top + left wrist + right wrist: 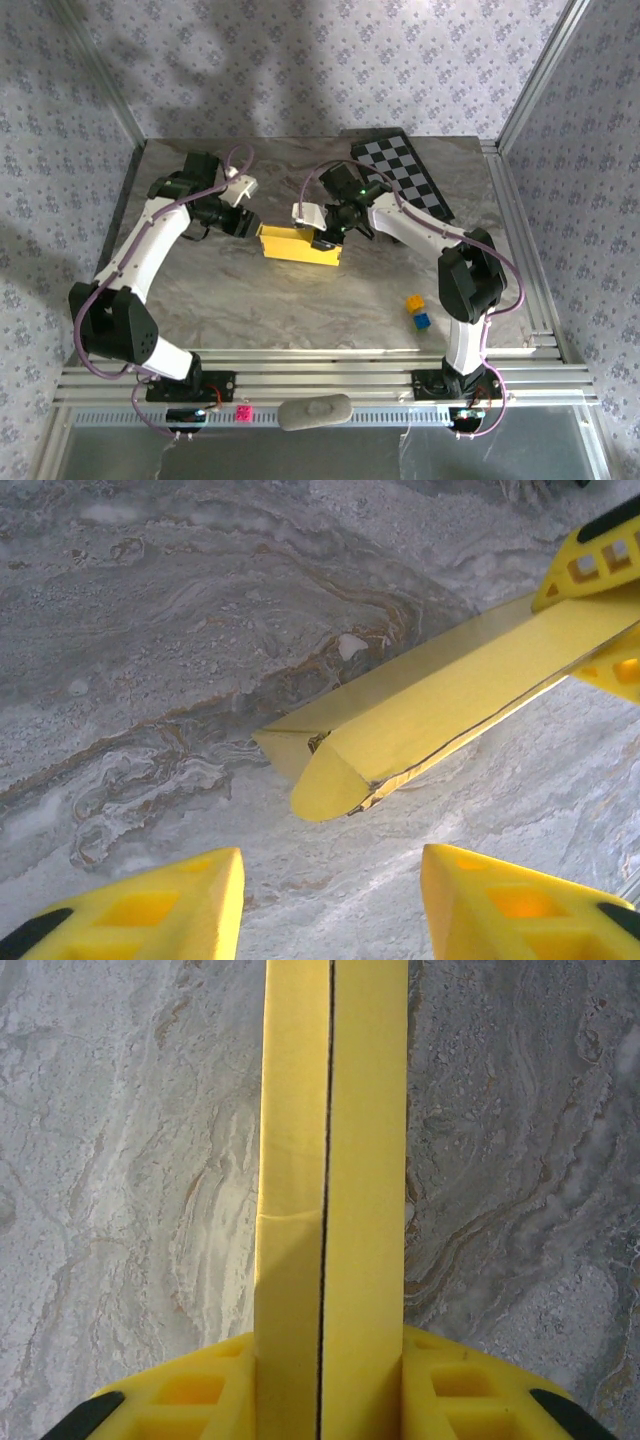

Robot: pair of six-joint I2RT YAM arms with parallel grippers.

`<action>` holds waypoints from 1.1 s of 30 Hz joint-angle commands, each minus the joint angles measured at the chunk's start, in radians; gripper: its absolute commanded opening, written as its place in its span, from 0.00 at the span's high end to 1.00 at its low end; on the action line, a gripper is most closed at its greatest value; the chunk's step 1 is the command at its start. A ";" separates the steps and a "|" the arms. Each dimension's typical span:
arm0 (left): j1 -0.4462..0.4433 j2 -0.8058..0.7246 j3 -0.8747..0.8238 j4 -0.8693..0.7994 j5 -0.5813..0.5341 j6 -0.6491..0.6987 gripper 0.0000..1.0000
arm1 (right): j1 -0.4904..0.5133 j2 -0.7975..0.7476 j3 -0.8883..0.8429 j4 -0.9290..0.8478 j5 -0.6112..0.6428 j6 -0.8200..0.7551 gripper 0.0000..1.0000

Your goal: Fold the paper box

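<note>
At the near edge of the counter (300, 300), the two arm bases are bolted to aluminium rails (330, 375), and a grey oval object (315, 411) lies in front of them between the bases.

Further in on the right side, near the right arm's base, a small yellow cube (414, 301) and a blue cube (422, 320) sit touching each other, well apart from the work.

In the middle of the counter is the paper box (300, 245), long, narrow and yellow, with its length running left to right. The right pincer (325, 238) is clamped on its right end. In the right wrist view the two yellow fingers (470, 1390) press against both broad faces of the box (335, 1160). A dark seam runs along the narrow edge facing that camera.

The left pincer (248, 225) is just beside the box's left end, its fingers apart and holding nothing. In the left wrist view its fingers (190, 905) stand wide, with bare marbled counter between them. The box (430, 720) lies just beyond them, not touched. Its closest end shows a rounded flap folded over, with a small dark gap at the corner. The right pincer (600, 560) grips its other end.

At the far right of the counter lies a black-and-white chequered board (405, 175).
</note>
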 commanded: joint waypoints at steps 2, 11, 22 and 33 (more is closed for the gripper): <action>0.007 0.045 0.008 -0.023 0.050 0.070 0.57 | -0.006 -0.025 -0.015 -0.022 -0.017 -0.010 0.69; 0.005 0.089 0.040 -0.023 0.092 0.071 0.59 | -0.002 -0.013 -0.001 -0.031 -0.009 -0.007 0.70; -0.007 0.090 0.025 0.012 0.046 0.054 0.68 | -0.003 -0.007 0.005 -0.033 -0.015 -0.003 0.71; -0.040 0.100 0.037 0.020 0.065 0.024 0.78 | -0.006 -0.006 0.007 -0.032 -0.014 0.000 0.72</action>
